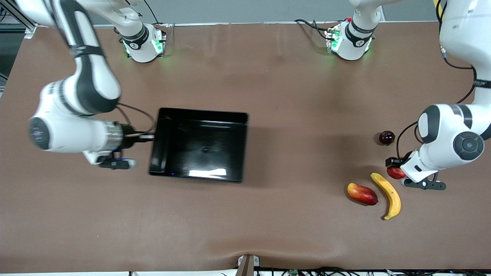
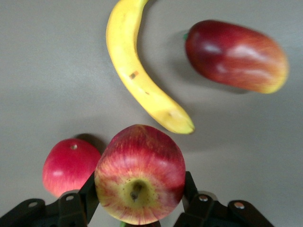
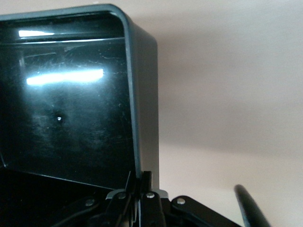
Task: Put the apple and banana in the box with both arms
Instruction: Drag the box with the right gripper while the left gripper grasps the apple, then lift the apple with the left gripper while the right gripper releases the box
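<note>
Apple (image 2: 139, 179) clamped in left gripper (image 2: 137, 196), stem dimple toward wrist | right gripper (image 3: 142, 191) pinching box (image 3: 142, 94) wall

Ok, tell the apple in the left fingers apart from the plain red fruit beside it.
The apple is streaked red and yellow with a yellowish stem dimple; the plain red fruit is evenly pinkish-red. The apple is clamped in the left gripper; the plain red fruit lies free on the table. Both are round.

Apple (image 2: 139, 175): red, yellow-streaked, stem dimple visible, clamped between the left gripper's fingers (image 2: 188, 187). Banana (image 1: 387, 194): curved, yellow, flat on the table. Box (image 1: 199, 143): black, shallow, empty.
</note>
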You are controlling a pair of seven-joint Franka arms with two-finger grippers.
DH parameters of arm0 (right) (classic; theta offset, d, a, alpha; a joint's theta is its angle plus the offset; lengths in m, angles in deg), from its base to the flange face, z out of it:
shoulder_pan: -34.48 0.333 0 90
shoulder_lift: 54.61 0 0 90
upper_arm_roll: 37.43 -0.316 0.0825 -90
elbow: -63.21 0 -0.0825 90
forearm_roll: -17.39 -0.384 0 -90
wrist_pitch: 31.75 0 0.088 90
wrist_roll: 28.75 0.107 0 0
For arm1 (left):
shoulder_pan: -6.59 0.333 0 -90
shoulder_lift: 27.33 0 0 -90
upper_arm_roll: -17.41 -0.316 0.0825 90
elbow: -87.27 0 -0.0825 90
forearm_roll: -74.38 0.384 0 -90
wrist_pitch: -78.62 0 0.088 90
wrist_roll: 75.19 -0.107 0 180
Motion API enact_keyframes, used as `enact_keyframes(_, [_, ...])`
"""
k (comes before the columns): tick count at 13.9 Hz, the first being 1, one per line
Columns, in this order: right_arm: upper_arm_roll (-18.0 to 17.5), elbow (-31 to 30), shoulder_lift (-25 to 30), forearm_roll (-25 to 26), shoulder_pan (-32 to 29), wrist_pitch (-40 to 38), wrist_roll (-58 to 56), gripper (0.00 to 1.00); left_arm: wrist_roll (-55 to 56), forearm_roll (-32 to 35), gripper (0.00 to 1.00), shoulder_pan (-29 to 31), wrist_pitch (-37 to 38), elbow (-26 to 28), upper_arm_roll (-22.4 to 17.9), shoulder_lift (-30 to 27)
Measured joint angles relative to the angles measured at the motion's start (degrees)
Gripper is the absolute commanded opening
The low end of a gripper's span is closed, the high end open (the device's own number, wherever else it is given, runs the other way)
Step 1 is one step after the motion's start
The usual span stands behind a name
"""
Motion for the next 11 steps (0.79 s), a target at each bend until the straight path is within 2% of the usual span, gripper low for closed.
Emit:
enact_keyframes(5, [0.02,-0.23,-4.84,-1.39,11.59,10.86,6.58,0.0,5.66,0.0,0.0,-0.15,13.1,-4.39,5.19,-6.77])
enact_keyframes(11, [0.13,-0.34,-11.27,-1.43,17.04,18.84,9.95,0.0,13.71,-2.36,0.0,-0.2,19.37,-5.36,11.52,-10.3])
